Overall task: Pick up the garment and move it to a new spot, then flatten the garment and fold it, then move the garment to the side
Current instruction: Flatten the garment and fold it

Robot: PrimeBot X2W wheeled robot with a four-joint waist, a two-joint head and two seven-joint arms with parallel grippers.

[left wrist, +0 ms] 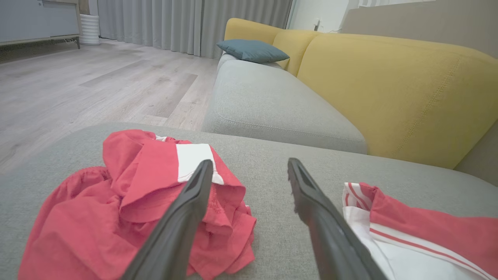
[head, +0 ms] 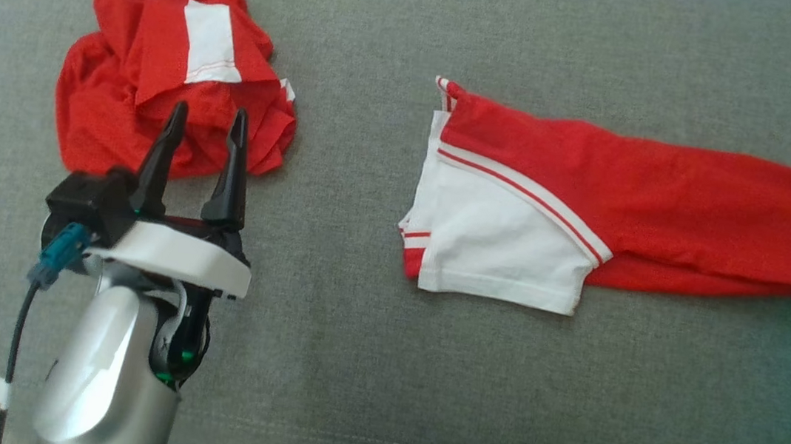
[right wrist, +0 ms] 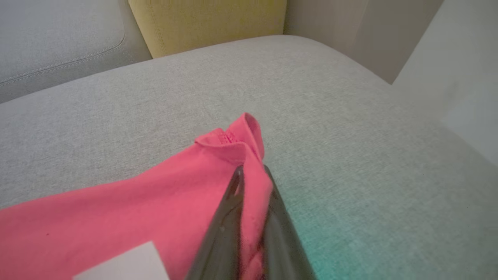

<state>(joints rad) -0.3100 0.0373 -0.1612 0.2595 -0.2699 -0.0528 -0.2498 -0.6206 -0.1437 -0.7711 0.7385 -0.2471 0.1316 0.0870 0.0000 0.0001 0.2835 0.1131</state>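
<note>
Right wrist view shows our right fingers [right wrist: 229, 206] pinched shut on a red hem of the garment [head: 666, 201], spread along the grey cushion [head: 349, 366]; our left fingers [head: 161, 151] hang wide open at a crumpled red heap [head: 110, 115].

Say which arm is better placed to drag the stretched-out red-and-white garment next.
Right: the right gripper is shut on the red end of the stretched-out garment; the left gripper hangs open by the crumpled garment.

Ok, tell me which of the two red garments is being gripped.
The stretched-out garment on the right: the right gripper is shut on its red end. The crumpled garment sits by the open left gripper, ungripped.
</note>
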